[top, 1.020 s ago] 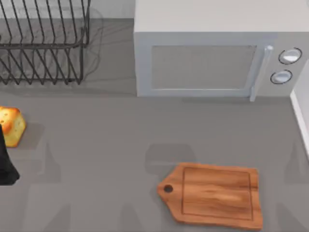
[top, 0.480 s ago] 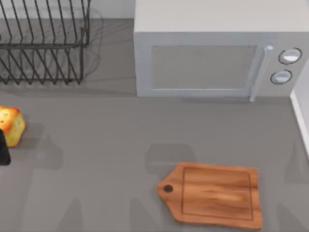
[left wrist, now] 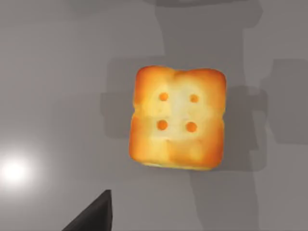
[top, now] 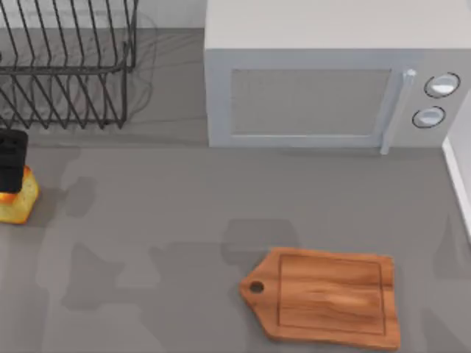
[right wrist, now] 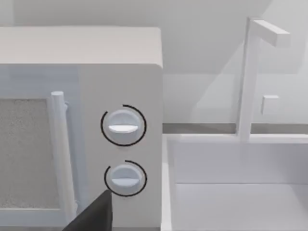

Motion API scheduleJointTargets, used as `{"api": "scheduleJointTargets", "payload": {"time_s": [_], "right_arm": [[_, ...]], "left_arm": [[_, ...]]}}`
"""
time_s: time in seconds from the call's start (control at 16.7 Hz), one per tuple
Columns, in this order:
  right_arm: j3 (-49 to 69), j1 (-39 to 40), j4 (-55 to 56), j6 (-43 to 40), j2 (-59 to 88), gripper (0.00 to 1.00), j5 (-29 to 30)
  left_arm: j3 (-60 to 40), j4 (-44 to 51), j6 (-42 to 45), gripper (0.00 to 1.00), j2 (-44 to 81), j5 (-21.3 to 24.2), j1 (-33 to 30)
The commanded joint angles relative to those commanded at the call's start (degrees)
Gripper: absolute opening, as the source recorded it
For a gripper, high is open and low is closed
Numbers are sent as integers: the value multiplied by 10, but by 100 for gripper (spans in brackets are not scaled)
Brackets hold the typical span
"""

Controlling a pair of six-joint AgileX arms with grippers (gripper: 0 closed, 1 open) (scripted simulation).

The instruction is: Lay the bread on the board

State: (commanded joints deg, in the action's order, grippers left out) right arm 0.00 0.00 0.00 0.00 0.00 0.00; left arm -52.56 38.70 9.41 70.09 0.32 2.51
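Here the bread [top: 16,204] sits on the counter [top: 162,213], well left of the board [top: 327,296], whose long axis runs left-right, holed tapered end toward the bread. The left tool [top: 11,165] hovers over the bread; whether released or clenched, I cannot tell.

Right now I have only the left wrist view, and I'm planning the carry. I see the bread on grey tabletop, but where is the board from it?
Observer: In the top view the board lies flat toward the table's right, near the front edge. The bread sits at the far left edge.
Operator: Does anything stand between them?
Observer: No, only bare grey table. The microwave and a wire rack stand further back.
Operator: Where is my gripper relative to the bread?
Observer: From above, the left gripper overlaps the bread's far side, the side toward the rack.
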Motion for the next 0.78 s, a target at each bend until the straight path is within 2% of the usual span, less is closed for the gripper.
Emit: {"api": "scheduleJointTargets", "payload": {"time_s": [0.42,0.6,0.78], "right_arm": [[0,0,0,0,0,100,0],[0,0,0,0,0,100,0],[0,0,0,0,0,100,0]], "left_arm": [[-250,184,43,100,325,-1,15],[-320,227,55,100,411,-2,19],[-351,245,59,100,443,-2,21]]}}
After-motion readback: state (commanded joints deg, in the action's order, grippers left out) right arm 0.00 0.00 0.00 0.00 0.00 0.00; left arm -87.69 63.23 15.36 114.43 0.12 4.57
